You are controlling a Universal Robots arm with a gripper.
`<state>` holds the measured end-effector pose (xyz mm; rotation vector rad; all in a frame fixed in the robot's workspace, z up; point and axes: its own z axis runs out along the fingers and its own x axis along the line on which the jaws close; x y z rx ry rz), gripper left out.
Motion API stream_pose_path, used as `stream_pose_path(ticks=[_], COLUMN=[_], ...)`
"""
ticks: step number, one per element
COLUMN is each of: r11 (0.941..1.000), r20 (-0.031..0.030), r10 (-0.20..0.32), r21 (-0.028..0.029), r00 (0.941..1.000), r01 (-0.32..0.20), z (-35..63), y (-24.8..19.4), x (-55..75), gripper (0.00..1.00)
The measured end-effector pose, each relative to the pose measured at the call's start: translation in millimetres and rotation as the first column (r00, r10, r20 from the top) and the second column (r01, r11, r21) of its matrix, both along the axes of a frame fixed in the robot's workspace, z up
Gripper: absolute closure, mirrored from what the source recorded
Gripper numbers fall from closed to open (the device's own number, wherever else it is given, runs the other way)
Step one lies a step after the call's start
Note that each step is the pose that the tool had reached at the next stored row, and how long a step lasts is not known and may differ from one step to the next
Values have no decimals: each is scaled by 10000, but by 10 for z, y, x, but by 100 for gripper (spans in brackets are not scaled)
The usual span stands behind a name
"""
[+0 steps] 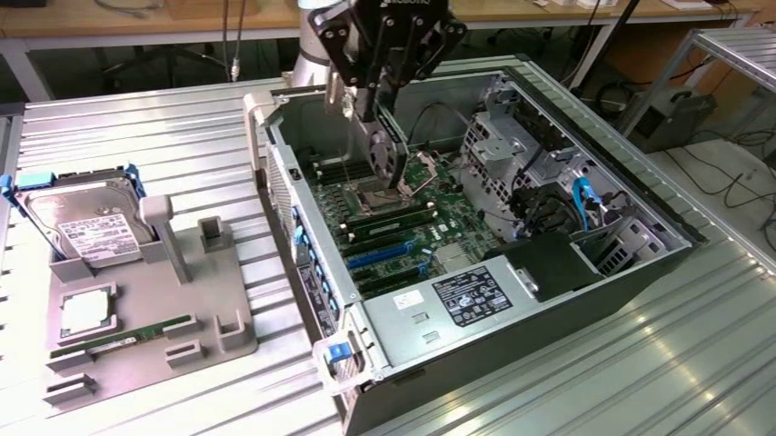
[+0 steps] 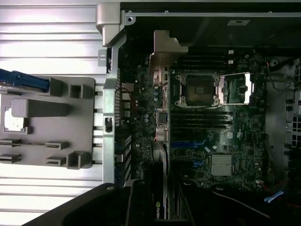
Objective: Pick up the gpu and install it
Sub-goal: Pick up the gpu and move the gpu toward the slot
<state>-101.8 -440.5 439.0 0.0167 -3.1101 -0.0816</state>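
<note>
I see the gpu (image 1: 385, 159) gripped by the gripper (image 1: 373, 100) over the open case (image 1: 273, 163): picked up, not yet seated.

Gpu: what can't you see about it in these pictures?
- Whether the gpu touches the board with its bracket end: in the exterior view it overlaps the board, and the wrist view looks straight along it.
- Its flat faces: edge-on to the wrist view, partly behind the tool in the exterior view.
- The words on the drive label: too small, exterior view.
</note>
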Motion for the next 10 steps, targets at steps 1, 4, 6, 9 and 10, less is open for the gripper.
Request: stream_pose_path(ticks=[1,4,6,9,10], r11=[10000,10000,10000,10000,10000], r20=[0,-3,-5,-6,-6], r10=[0,0,1,1,0], r21=[-2,-13,-15,-15,-14], r00=[10000,10000,10000,10000,10000], r01=[0,0,-1,-1,0], z=[-17,-72,-110,-183,-210], y=[10,37,46,47,47], x=[41,178,272,436,490], gripper=[74,74,74,74,74])
